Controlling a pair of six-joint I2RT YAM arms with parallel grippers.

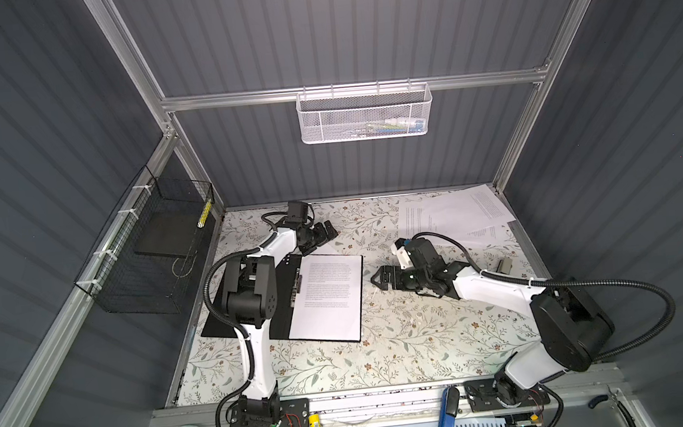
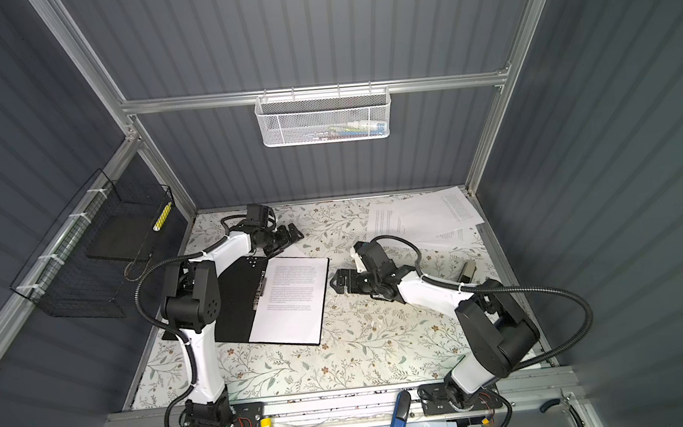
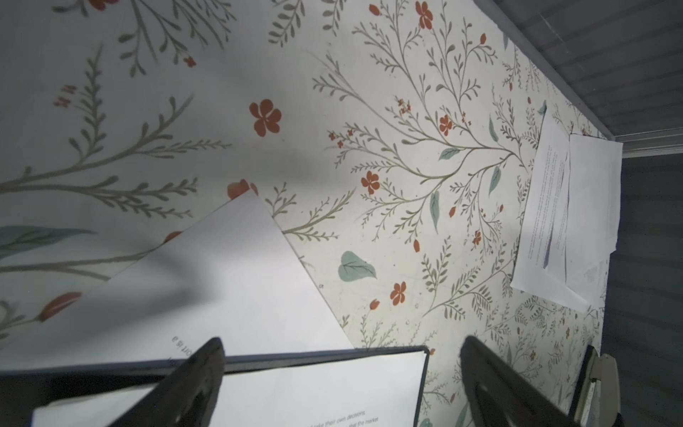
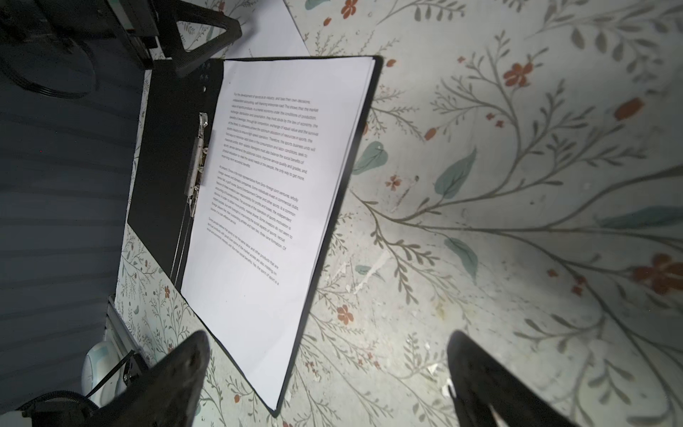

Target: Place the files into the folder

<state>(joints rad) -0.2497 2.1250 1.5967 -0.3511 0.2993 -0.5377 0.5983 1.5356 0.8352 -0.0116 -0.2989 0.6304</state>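
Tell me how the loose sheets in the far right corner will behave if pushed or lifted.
The loose sheets look thin and lie flat, so lifted by one edge they would probably droop. They overlap askew, so a push likely fans them apart rather than moving them together. On the table cover they may slide easily.

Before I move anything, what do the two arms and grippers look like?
The left arm and right arm have white shells between black joint housings, each trailed by a black corrugated cable conduit. The left gripper and right gripper are black with triangular fingers.
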